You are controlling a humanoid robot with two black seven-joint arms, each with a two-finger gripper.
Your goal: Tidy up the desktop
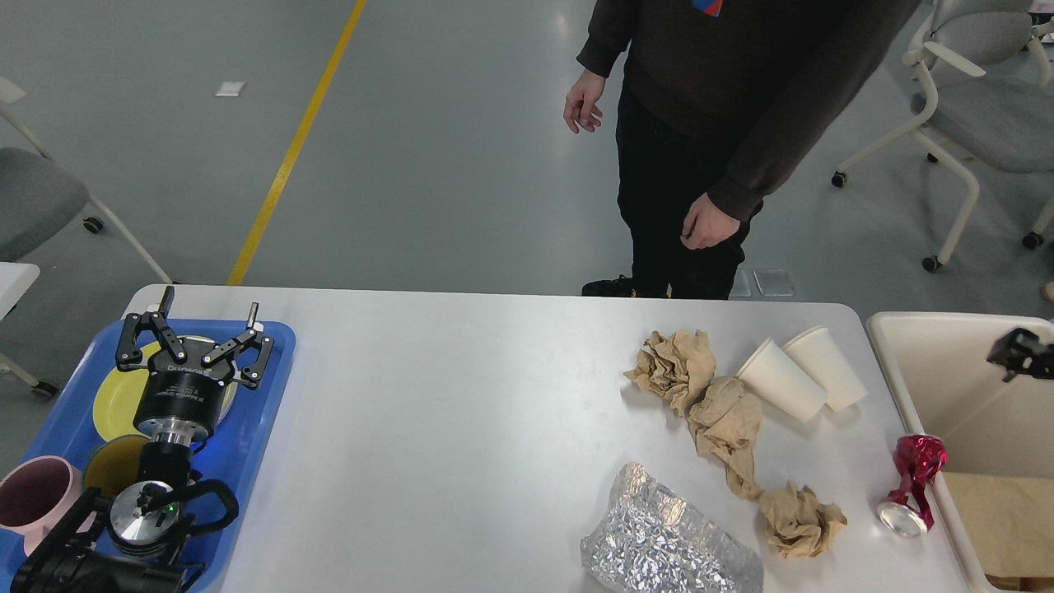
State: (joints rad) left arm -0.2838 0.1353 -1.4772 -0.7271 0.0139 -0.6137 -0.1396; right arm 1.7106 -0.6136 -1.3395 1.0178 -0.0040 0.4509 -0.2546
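Note:
The white desktop [461, 428] carries litter on its right half: three crumpled brown paper wads [671, 366] [725, 428] [799, 519], two white paper cups [782, 380] [825, 368] lying on their sides, a crushed red can [910, 482] and a crumpled foil sheet [667, 548]. My left gripper [210, 306] stands open over the blue tray [263, 412] at the left, with nothing between its fingers. Only a small dark part of my right gripper [1019, 354] shows at the right edge, above the cream bin [897, 362].
The tray holds a yellow plate [111, 399], a pink mug [33, 494] and a dark yellow bowl [107, 465]. Brown paper [1005, 519] lies in the bin. A person [700, 123] stands behind the table's far edge. Wheeled chairs [980, 107] stand at the back right and left.

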